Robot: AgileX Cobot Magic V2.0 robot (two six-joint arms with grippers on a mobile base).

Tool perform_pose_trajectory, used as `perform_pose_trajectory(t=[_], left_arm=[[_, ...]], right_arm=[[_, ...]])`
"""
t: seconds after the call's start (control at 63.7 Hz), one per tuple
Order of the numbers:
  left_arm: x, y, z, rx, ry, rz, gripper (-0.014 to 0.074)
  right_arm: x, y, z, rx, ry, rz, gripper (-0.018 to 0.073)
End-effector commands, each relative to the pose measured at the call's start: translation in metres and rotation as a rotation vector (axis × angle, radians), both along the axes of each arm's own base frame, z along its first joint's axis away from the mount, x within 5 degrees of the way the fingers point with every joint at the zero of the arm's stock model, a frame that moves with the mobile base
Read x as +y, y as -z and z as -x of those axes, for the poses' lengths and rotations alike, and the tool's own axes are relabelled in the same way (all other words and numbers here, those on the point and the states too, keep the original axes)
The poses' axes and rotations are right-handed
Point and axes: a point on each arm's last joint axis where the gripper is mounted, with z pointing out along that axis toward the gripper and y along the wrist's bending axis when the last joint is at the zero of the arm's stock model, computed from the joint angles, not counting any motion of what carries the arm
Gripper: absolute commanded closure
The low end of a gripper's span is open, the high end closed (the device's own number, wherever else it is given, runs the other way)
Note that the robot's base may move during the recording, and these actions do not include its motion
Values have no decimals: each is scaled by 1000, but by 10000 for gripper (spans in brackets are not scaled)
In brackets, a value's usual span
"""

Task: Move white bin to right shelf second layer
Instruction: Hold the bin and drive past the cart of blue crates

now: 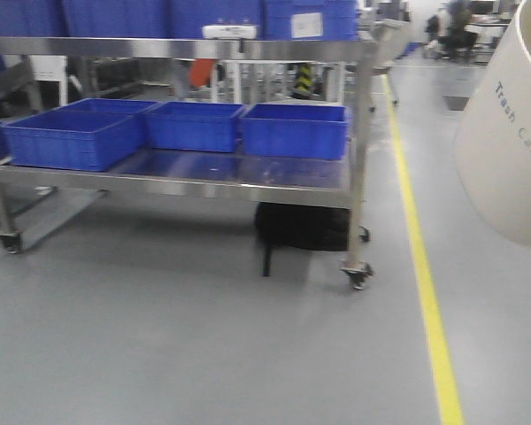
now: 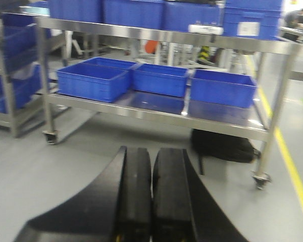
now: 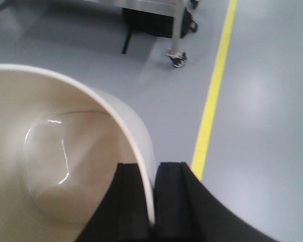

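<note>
Exterior front-facing view puts the white bin (image 1: 511, 133) at the far right edge, off the floor and tilted, with its "Trash Can" lettering running down the side that faces us. From our right wrist camera we look straight into the tub. Its rounded-square base shines pale, and its rim curves down to our right gripper (image 3: 151, 176). The 2 black fingers (image 3: 127, 201) are clamped on the wall, 1 inside and 1 outside. Grey floor lies below, with a yellow line (image 3: 212, 101) running past on the right.

Our left gripper (image 2: 151, 156) holds nothing. Its 2 fingers are pressed together and point toward a wheeled steel rack (image 2: 141, 115). On the rack's lower level sit 3 blue crates (image 1: 195, 126) in a row, the left 1 set further forward, with bare steel showing in front of the middle and right ones. More blue crates stand on the top level. A black bag (image 1: 301, 226) lies on the floor under the rack's right end, near a caster (image 1: 357, 276). The bin is well apart from the rack, and in the front view it appears to the right of the yellow line.
</note>
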Motion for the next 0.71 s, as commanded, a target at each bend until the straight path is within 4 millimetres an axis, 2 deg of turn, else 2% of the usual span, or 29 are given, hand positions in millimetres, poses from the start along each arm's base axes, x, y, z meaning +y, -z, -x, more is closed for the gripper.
perform_pose_trajectory(t=[0.0,0.691], left_arm=[[0,1,0,-68,-1,7,512],[0,1,0,-68,-1,7,512]], right_arm=[[0,-22,-5,-136,7,-11,505],[0,-22,-5,-136,7,-11,505]])
